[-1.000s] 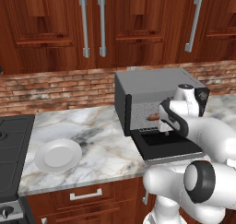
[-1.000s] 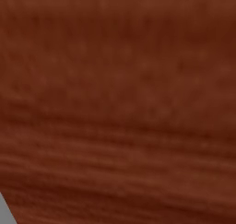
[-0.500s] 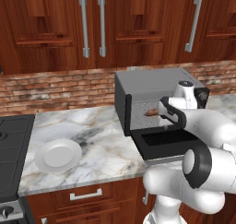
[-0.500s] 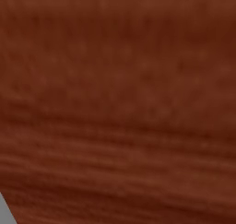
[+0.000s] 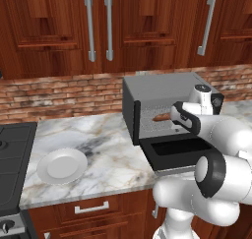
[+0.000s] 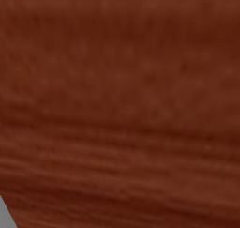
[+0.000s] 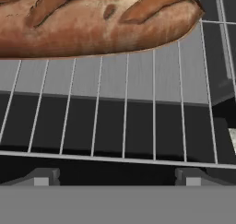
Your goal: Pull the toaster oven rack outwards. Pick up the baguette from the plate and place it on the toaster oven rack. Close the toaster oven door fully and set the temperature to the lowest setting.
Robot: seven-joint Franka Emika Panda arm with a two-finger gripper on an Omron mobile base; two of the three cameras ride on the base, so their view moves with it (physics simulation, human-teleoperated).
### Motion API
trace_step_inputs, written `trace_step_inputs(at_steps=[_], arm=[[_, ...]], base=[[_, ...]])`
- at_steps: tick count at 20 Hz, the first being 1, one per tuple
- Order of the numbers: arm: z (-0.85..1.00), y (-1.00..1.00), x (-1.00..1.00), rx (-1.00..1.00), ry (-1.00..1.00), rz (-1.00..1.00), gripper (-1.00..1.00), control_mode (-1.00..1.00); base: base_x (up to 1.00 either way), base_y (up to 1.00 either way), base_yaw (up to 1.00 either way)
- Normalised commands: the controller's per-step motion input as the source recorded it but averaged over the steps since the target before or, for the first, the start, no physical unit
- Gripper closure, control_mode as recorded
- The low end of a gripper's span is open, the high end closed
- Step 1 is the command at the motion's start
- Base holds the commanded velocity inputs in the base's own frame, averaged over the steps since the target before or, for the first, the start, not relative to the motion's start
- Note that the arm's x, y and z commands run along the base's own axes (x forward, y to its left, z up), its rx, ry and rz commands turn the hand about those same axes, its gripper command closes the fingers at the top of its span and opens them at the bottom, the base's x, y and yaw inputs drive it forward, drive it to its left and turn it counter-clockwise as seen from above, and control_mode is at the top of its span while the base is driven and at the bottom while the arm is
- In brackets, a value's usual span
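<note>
The baguette lies across the toaster oven rack, resting on its thin wires with nothing gripping it; in the hand view its slashed golden crust runs along the far part of the grid. Nearest in that view, the gripper shows two small grey finger tips standing wide apart at the bottom, both clear of the bread and holding nothing. Just past them runs the rack's front wire, then the bare grid, then the loaf.

In the left base view, the near edge of the marble counter carries the plate on the left, white and bare. To its right the toaster oven door hangs open, folded down flat over the counter's edge. Beyond the door sits the toaster oven, a dark grey box, with the baguette visible as a brown sliver inside its cavity. The white arm reaches in from the right, its hand just in front of the opening. Behind stand a brick backsplash and wooden cabinets.
</note>
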Motion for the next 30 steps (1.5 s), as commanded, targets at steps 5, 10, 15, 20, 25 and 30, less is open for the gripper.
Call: trace_step_inputs(at_steps=[5, 10, 15, 20, 25, 30], arm=[[0.18, -0.01, 0.10, 0.00, -0.08, 0.00, -1.00, -1.00], [0.13, 0.00, 0.14, 0.00, -0.03, 0.00, -1.00, -1.00], [0.00, 0.00, -0.18, 0.00, 0.00, 0.00, -1.00, -1.00], [0.00, 0.00, -0.60, 0.00, 0.00, 0.00, -1.00, -1.00], [-0.16, 0.00, -0.06, 0.00, 0.00, 0.00, -1.00, -1.00], [-0.25, 0.02, 0.32, 0.00, 0.00, 0.00, -1.00, -1.00]], base=[[0.00, 0.00, 0.00], [0.00, 0.00, 0.00], [0.00, 0.00, 0.00], [0.00, 0.00, 0.00], [0.00, 0.00, 0.00], [0.00, 0.00, 0.00]])
